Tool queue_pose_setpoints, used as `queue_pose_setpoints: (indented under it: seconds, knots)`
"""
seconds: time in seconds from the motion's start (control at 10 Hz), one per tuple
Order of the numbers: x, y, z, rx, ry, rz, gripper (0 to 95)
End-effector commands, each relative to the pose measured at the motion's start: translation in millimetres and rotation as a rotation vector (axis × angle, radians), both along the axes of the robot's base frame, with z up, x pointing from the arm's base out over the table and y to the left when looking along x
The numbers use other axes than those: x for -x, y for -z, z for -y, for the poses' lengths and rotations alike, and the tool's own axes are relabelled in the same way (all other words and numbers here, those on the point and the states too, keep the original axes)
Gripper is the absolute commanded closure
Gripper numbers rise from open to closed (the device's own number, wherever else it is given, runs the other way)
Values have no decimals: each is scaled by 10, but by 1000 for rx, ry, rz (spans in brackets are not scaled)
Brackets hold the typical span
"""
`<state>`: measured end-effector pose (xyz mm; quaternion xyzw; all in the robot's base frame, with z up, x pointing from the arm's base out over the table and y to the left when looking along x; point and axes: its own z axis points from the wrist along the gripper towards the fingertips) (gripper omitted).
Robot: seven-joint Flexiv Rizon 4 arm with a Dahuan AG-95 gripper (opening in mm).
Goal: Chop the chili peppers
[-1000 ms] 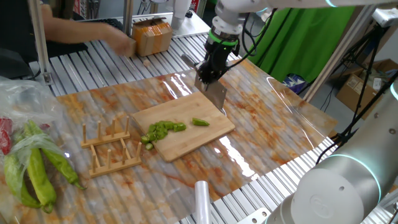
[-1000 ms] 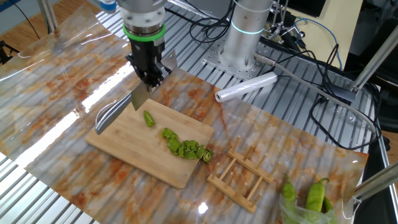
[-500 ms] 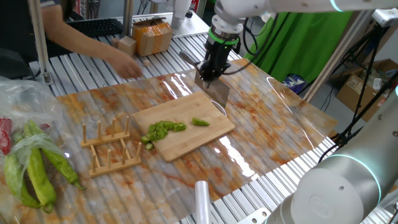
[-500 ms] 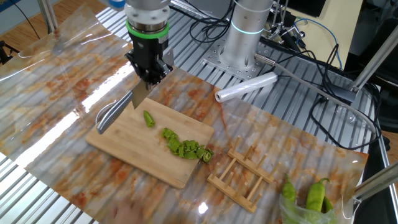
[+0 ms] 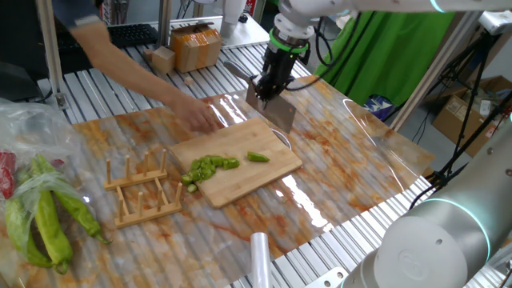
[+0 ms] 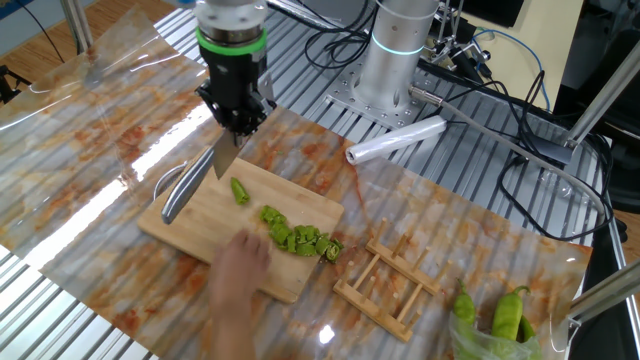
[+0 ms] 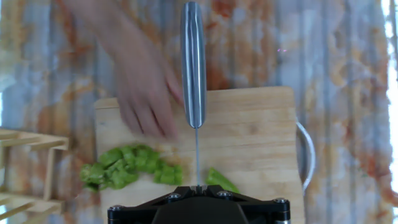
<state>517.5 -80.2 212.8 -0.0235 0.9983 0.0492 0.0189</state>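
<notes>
The chili peppers lie cut on the bamboo cutting board [image 5: 264, 172]: a pile of bright-green chunks [image 5: 208, 166] [image 6: 300, 238] [image 7: 124, 168] and one separate piece [image 5: 258, 157] [image 6: 239, 190] [image 7: 221, 179]. My gripper [image 5: 268, 88] [image 6: 233, 122] [image 7: 196, 186] is shut on a steel knife [image 5: 276, 116] [image 6: 185, 185] [image 7: 193, 68], gripping its blade from above. The knife hangs over the board's far end, above the single piece. A person's hand [image 5: 196, 118] [image 6: 240, 270] [image 7: 146, 93] reaches onto the board beside the knife, close to the pile.
A wooden rack [image 5: 140, 190] [image 6: 385, 280] stands beside the board. A plastic bag of large uncut green peppers [image 5: 40, 216] [image 6: 495, 320] lies further out. A roll of plastic wrap [image 5: 260, 256] [image 6: 395, 140] and a cardboard box [image 5: 196, 46] sit at the table's edges.
The person's hand has come in from the side and now rests over the board. My gripper with the knife has shifted only slightly.
</notes>
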Motion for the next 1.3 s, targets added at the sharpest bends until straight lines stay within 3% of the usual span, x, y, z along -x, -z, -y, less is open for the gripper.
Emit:
queue_pose_setpoints:
  seconds: [0.1,0.3,0.4,0.9,1.3]
  knots:
    - [-11,-73,-10,-93,-59,2,950]
    - [-24,-142,-6,-83,-94,9,950]
    - [-29,-196,12,-64,-114,11,950]
    - [-34,-238,-20,-83,-130,14,950]
    - [-17,-270,-34,-77,-111,16,950]
